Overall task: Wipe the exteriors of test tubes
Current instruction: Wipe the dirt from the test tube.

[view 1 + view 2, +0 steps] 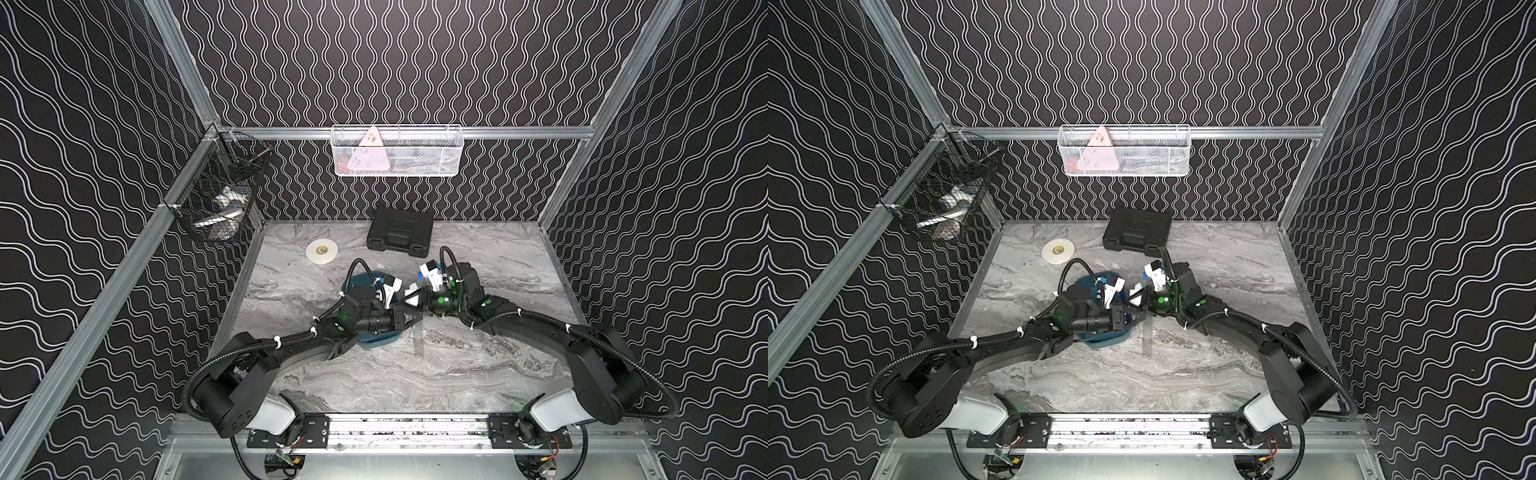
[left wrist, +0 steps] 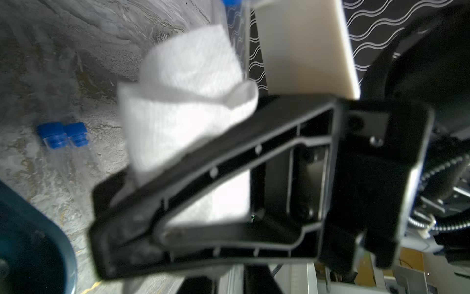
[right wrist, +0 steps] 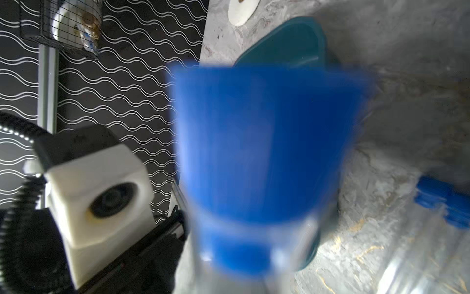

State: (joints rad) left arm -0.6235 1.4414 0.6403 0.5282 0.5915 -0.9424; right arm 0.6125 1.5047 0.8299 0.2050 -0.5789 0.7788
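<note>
Tube (image 3: 267, 142) is sitting mid-frame in both top views, left hand clamping it, right hand pinching tissue (image 2: 183, 101) beside it; wiping seems underway, next calling for a stroke along its length.

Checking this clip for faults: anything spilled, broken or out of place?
Nothing stands out. The right hand pinches the white tissue, the left hand holds a capped test tube, and two capped tubes lie together on the table.
</note>
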